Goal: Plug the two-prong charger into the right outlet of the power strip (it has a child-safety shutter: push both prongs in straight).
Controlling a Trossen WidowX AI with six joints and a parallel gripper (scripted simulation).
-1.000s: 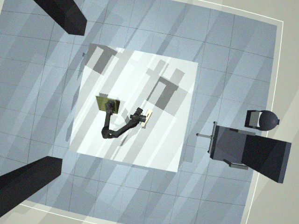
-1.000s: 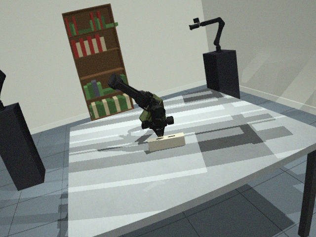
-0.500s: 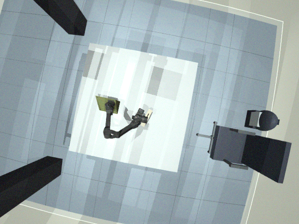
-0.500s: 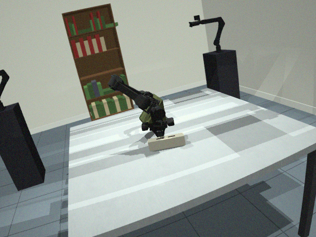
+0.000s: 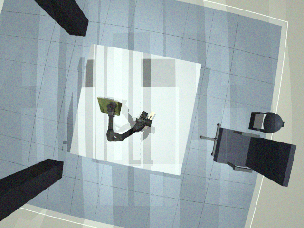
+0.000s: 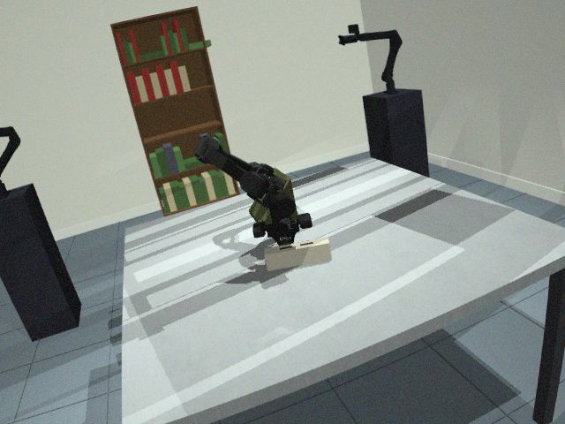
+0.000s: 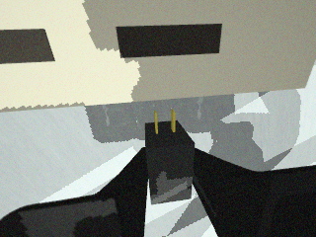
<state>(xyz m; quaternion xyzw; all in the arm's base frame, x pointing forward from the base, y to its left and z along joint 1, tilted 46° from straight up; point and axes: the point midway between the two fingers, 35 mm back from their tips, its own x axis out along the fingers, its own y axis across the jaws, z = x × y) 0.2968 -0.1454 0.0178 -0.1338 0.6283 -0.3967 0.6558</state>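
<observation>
Our gripper (image 7: 170,170) clamped on the charger (image 7: 169,163), prongs (image 7: 164,121) just short of the power strip (image 7: 257,54).

We judge the risk to be a tilted push: one prong leading could jam the shutter of the right outlet (image 7: 169,40). Our arm (image 6: 237,170) reaches out from its base and bends steeply down over the strip.
</observation>
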